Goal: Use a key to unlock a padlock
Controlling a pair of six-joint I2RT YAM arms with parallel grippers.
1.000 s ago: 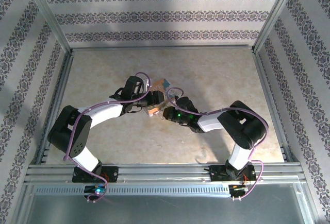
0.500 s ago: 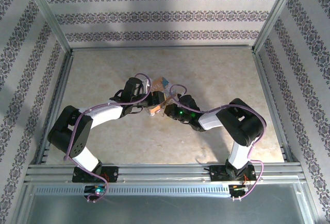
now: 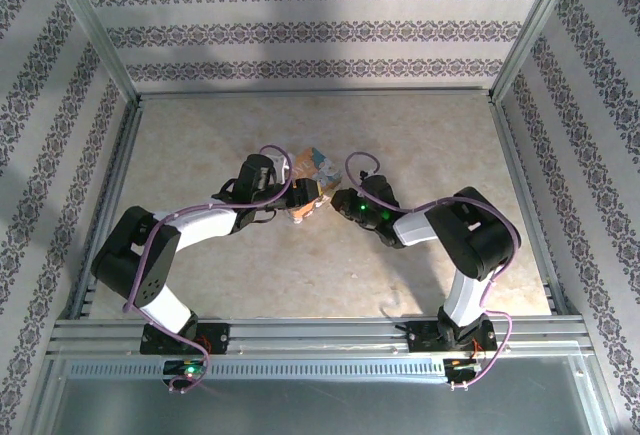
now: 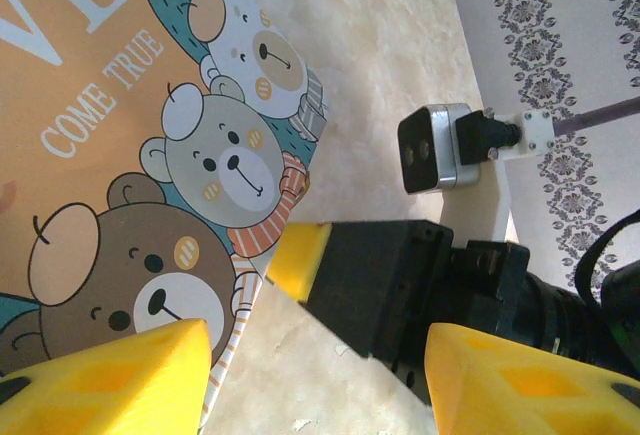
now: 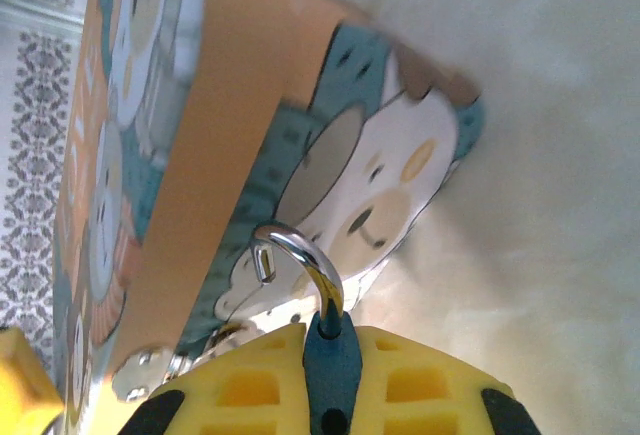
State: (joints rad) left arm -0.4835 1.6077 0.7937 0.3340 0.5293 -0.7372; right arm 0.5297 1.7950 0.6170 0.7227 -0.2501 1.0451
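Observation:
The padlock (image 5: pixel 333 365) has a teal body and a curved silver shackle (image 5: pixel 305 265) whose free end hangs loose. My right gripper (image 5: pixel 333 340) is shut on the teal body, with the shackle pointing at the side of the bear-picture box (image 5: pixel 230 125). In the top view this gripper (image 3: pixel 340 205) sits just right of the box (image 3: pixel 318 163). My left gripper (image 4: pixel 320 355) is open; one yellow finger (image 4: pixel 120 375) lies by the box's corner (image 4: pixel 150 205), the other (image 4: pixel 530 385) beside the right gripper's black body (image 4: pixel 385 290). The key is out of view.
The box lies on the beige table (image 3: pixel 420 145) between both arms. A small silvery metal fitting (image 5: pixel 140 375) shows at the box's lower edge. Aluminium rails (image 3: pixel 510 155) and patterned walls bound the table.
My right gripper has moved farther from the bases and slightly right with the padlock. The box has shifted a little the same way. The left arm has barely moved.

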